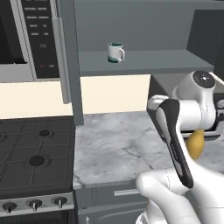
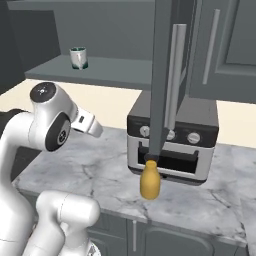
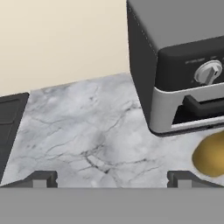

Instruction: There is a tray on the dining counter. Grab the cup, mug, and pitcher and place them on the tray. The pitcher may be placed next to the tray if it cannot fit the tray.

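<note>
A: Pitcher [image 2: 150,182] upright on marble counter [image 2: 90,165], just in front of toaster oven [image 2: 175,142], near the front edge. Open cabinet door [image 2: 162,75] hangs above; lower corner sits right over the pitcher's neck in right base view, contact or gap not resolvable.

B: Confirmed. Left base view: pitcher [image 1: 195,144] mostly hidden behind robot forearm, a mustard patch visible. Mug [image 1: 116,52] on grey shelf [image 1: 144,61] above the counter, handle to the right, well apart from the pitcher.

A: Same mug [image 2: 78,57] at upper left in right base view, standing on the shelf, teal inside visible. Pincer state?

B: Pincer [image 3: 113,178] spread wide in hand view, fingertips [image 3: 41,178] far apart at the bottom edge, nothing between them. Bare marble ahead; pitcher [image 3: 212,155] off to the right, outside the gap, just beside the toaster oven front with its knob [image 3: 209,72].

A: Surroundings, left base view: gas stove [image 1: 35,153] left of the counter, front knobs below, microwave [image 1: 30,39] overhead. Dark stove edge also at far left of hand view.

B: Noted. Toaster oven partly covered by the open cabinet door in right base view; largely masked by arm in left base view.
</note>
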Tool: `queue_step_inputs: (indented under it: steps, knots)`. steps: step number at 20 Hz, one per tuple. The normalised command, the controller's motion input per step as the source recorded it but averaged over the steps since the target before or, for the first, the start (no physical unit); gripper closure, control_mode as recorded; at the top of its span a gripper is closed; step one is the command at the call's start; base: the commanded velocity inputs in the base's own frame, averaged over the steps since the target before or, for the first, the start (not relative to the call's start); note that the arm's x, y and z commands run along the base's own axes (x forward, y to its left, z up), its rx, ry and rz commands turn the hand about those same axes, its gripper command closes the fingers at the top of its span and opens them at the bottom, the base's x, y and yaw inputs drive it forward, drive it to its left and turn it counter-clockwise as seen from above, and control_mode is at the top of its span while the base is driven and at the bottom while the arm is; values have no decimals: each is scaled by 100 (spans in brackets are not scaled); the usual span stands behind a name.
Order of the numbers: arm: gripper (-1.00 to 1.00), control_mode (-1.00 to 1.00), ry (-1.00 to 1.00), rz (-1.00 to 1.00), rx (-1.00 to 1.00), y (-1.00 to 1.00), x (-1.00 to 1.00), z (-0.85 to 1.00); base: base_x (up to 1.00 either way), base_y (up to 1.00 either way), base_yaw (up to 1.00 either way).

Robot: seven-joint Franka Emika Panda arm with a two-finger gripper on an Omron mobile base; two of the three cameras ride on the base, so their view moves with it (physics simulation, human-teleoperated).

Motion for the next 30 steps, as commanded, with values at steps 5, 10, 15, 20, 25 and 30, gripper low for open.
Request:
queue_step_inputs:
  steps: [5,10,15,20,25,30]
  knots:
    - [-100,-100,-22,18,-14,0,0,33,0,0,0]
    - [-100,-100,-17,16,-9,0,0,38,0,0,0]
    - [-100,-100,-3,5,-5,10,0,55,0,0,0]
    - [-100,-100,0,0,-5,16,0,60,0,0,0]
    - [-100,-100,2,0,-3,15,6,54,0,0,0]
    - [-100,-100,0,3,0,2,23,35,0,0,0]
